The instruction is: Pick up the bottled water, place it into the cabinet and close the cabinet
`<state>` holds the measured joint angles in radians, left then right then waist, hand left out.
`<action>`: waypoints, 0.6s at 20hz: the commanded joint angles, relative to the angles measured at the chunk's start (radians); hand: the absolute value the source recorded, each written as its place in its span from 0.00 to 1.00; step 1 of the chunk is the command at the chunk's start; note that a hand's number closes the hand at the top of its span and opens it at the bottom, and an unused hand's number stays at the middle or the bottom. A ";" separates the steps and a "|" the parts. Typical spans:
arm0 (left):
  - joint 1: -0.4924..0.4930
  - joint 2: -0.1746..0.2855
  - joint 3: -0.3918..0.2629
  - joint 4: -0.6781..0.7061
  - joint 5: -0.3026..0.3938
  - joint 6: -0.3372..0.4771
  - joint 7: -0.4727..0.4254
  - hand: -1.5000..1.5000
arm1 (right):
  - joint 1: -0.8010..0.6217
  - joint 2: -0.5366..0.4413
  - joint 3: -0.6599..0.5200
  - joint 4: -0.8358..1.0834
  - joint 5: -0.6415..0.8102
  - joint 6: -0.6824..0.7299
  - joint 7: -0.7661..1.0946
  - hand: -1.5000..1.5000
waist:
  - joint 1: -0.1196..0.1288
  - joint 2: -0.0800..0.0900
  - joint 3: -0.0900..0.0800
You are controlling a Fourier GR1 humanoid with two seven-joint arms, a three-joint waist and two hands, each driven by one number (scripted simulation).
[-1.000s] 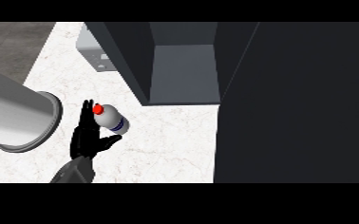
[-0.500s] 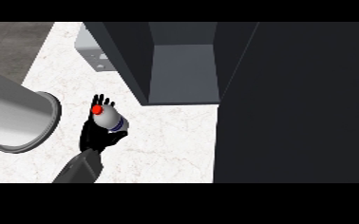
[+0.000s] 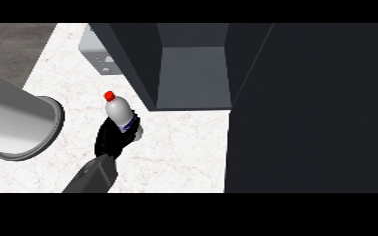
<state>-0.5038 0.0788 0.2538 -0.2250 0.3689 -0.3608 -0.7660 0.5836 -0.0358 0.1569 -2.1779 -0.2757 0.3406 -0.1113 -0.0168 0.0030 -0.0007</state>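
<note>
A dark door (image 3: 310, 110) fills the right of the frame from top to bottom, swung out from the cabinet (image 3: 193, 75), which stands open at upper centre with its grey inner floor and dark side walls in plain sight and nothing visible inside. Under and around both lies the white, faintly veined surface (image 3: 184, 150), running from the lower middle up the left side, where its slanting edge meets a strip of grey floor (image 3: 26, 45) in the upper left corner. At the left edge a wide grey cylinder (image 3: 26, 125) comes into the frame, its round rimmed end turned toward the lower centre; what it belongs to cannot be told. A pale grey boxy object (image 3: 96, 52) shows partly behind the cabinet's left wall, too hidden to name. From the lower left a grey forearm (image 3: 90, 177) rises toward the upper right and ends in the black left hand (image 3: 111, 137), whose fingers (image 3: 136, 131) are curled round the lower part of the bottled water (image 3: 118, 111). The bottle is left of centre, outside the cabinet, just below and left of its left wall, over the surface. Its white body leans with the red cap (image 3: 108, 96) toward the upper left, and a blue label band shows beside the fingers. Whether its base touches the surface cannot be told, since the hand hides it.
</note>
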 commanded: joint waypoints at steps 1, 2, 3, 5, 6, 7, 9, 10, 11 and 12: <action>0.028 -0.017 -0.010 -0.008 -0.007 -0.049 -0.039 1.00 | 0.003 0.014 0.021 -0.016 0.008 -0.019 0.012 0.00 | 0.003 -0.001 0.000; -0.043 -0.009 0.012 -0.006 0.015 -0.009 0.021 1.00 | -0.025 0.034 0.047 0.021 0.055 -0.043 -0.003 0.00 | 0.002 0.000 0.000; 0.011 -0.021 -0.017 -0.030 -0.014 0.016 -0.024 1.00 | 0.030 -0.034 -0.045 0.015 -0.043 0.040 -0.033 0.00 | 0.004 -0.002 0.000; 0.002 0.031 -0.018 -0.047 -0.008 -0.055 0.028 1.00 | -0.024 -0.002 -0.006 0.014 0.003 -0.007 0.000 0.00 | 0.008 -0.002 0.000; 0.075 0.019 -0.029 -0.023 -0.025 -0.099 -0.056 1.00 | 0.056 -0.013 0.002 -0.007 -0.006 0.033 -0.047 0.00 | 0.003 -0.002 0.000; 0.127 0.079 -0.048 -0.018 -0.053 -0.172 -0.100 1.00 | 0.040 -0.016 -0.004 -0.002 -0.012 0.022 -0.020 0.00 | 0.002 0.000 -0.001; 0.152 0.127 -0.053 -0.046 -0.049 -0.234 -0.058 1.00 | -0.001 -0.047 -0.085 0.049 -0.073 0.047 -0.033 0.00 | 0.012 -0.002 0.000; 0.155 0.117 -0.055 -0.070 -0.038 -0.240 -0.011 1.00 | 0.008 0.004 0.006 -0.042 -0.004 -0.038 0.049 0.00 | 0.015 -0.004 0.000; 0.155 0.119 -0.049 -0.073 -0.037 -0.228 -0.032 1.00 | 0.102 -0.009 0.009 -0.030 0.017 0.028 -0.056 0.00 | 0.006 -0.004 0.000; 0.140 0.100 -0.045 -0.079 -0.034 -0.191 -0.034 1.00 | 0.000 -0.020 -0.045 0.070 -0.017 0.038 -0.062 0.00 | 0.009 -0.002 0.000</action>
<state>-0.4082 0.1526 0.2119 -0.2935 0.3394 -0.4789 -0.7460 0.6079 -0.0485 0.1419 -2.1699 -0.2853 0.3567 -0.1355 -0.0116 -0.0022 0.0003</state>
